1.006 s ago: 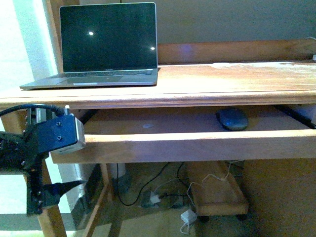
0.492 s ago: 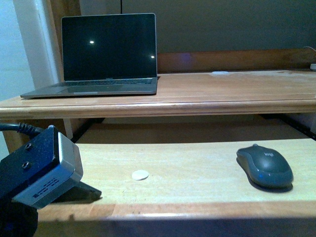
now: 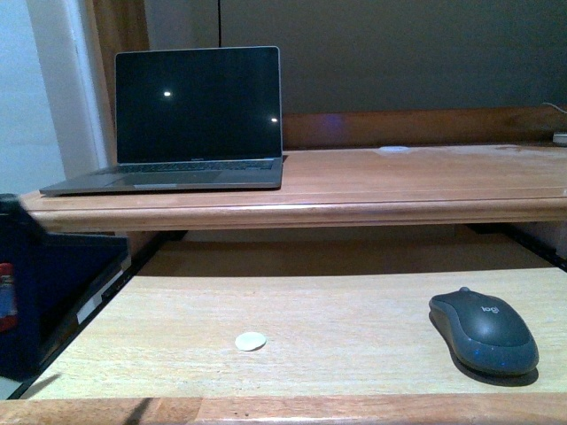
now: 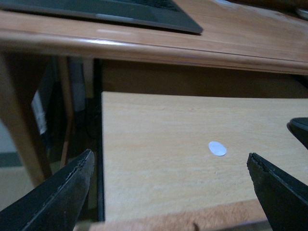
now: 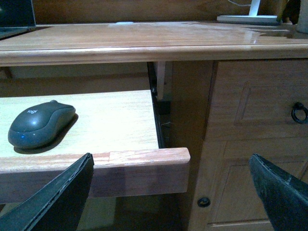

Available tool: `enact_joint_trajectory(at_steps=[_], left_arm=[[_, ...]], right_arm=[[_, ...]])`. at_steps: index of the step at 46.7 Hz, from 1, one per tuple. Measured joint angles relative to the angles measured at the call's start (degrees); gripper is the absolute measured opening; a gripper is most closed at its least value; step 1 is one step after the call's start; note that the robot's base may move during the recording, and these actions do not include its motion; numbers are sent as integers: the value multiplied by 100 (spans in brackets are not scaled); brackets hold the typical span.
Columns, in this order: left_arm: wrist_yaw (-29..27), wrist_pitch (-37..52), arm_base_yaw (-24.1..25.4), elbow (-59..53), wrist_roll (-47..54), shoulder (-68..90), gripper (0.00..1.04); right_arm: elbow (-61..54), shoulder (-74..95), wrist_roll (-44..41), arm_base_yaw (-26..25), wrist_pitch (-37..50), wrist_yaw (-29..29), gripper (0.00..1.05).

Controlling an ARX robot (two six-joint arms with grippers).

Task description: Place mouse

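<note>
The dark grey mouse [image 3: 485, 329] lies on the right part of the light wooden pull-out tray [image 3: 310, 310] under the desk top. It also shows in the right wrist view [image 5: 41, 124], and its edge shows in the left wrist view [image 4: 301, 130]. My left gripper [image 4: 169, 156] is open and empty over the tray's front left part, apart from the mouse. My right gripper [image 5: 171, 157] is open and empty in front of the tray's right front corner, a little to the right of the mouse. Part of my left arm [image 3: 44, 301] shows at the left edge of the front view.
An open laptop [image 3: 195, 115] with a dark screen stands on the desk top [image 3: 399, 181] at the left. A small white round sticker [image 3: 251, 341] lies on the tray. A drawer cabinet with a ring handle [image 5: 299, 112] stands right of the tray. The tray has a raised front rail [image 5: 144, 159].
The front view now shows the tray further out. My left arm has drawn back to the left edge of that view. The mouse stays on the tray.
</note>
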Motion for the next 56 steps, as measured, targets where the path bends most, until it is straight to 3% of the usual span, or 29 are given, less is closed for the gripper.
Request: enact_joint_trajectory(at_steps=[9, 12, 14, 23, 28, 31, 34, 43, 56], left_arm=[[-890, -1821, -192, -614, -697, -2549, 97], [-2076, -2004, -448, -1025, -28, -3770, 83], [-2184, -2013, -378, -1137, 256, -4085, 76], [-1716, -2024, 186, -1486, 837, -4529, 45], [-1478, -2024, 450, -1606, 916, -4651, 27], [-828, -2052, 933, -1670, 938, -4760, 14], [-658, -2055, 1290, -1725, 953, -4809, 4], [-562, -2055, 1403, -1864, 975, -4918, 3], [-553, -2013, 1410, -2044, 975, -5099, 3]], right_arm=[[0, 0, 0, 0, 0, 0, 97], [0, -2, 0, 0, 0, 0, 97], [0, 0, 0, 0, 0, 2, 97], [0, 4, 2, -4, -7, -4, 97], [249, 531, 826, -192, -546, -938, 97], [354, 1010, 1255, -160, -260, -957, 97], [535, 1541, 1414, -46, 249, -793, 97], [1353, 3307, 1504, 903, 1556, -356, 97], [2396, 5119, 960, 2450, 1530, 337, 97]])
